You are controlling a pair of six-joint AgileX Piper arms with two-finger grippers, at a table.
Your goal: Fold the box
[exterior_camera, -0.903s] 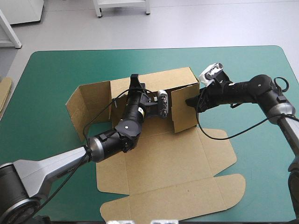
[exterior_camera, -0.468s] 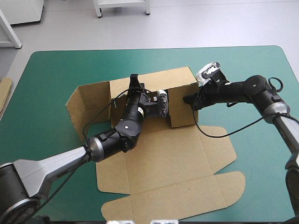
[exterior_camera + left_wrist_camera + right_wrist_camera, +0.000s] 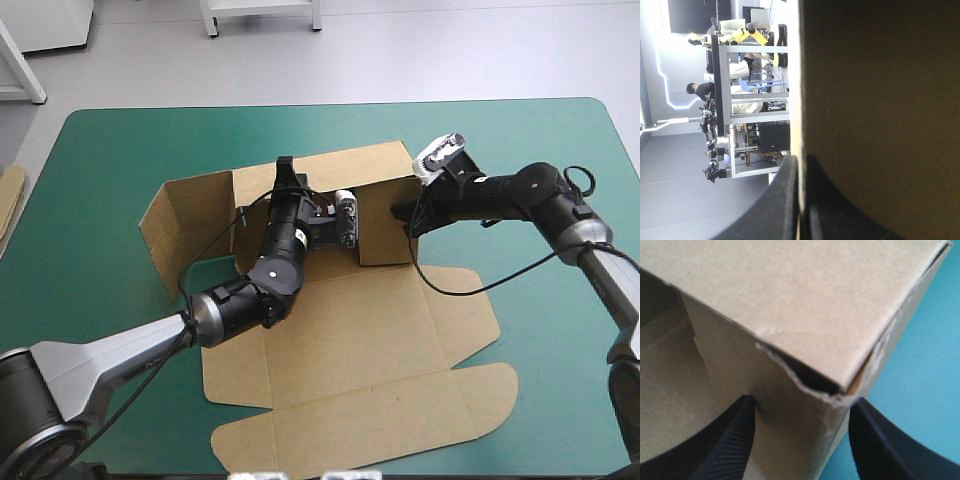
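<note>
- Two grippers work at the brown box (image 3: 350,340), which lies mid-table on the teal-green cover (image 3: 110,150).
- I see the box's far wall (image 3: 345,168), left side wall (image 3: 185,225) and right side wall (image 3: 385,228) raised, while the lid (image 3: 360,420) lies flat toward the table's near edge.
- My left gripper (image 3: 801,159) reaches from inside the box to the top edge of the far wall. Its black fingers are all but closed, with the board's edge pinched between them. The inner face of that wall fills one side of the left wrist view.
- My right gripper (image 3: 802,401) comes in from the table's right side to the far right corner of the box. Its fingers stand well apart, and the corner of the right side wall sits between them.
- One finger (image 3: 737,432) lies against the wall's inner face. I cannot tell whether the other touches the board.
- At that corner the board's edge looks a little ragged, and a narrow dark gap shows between the two panels.
- Some more brown board (image 3: 10,195) shows at the table's left edge.
</note>
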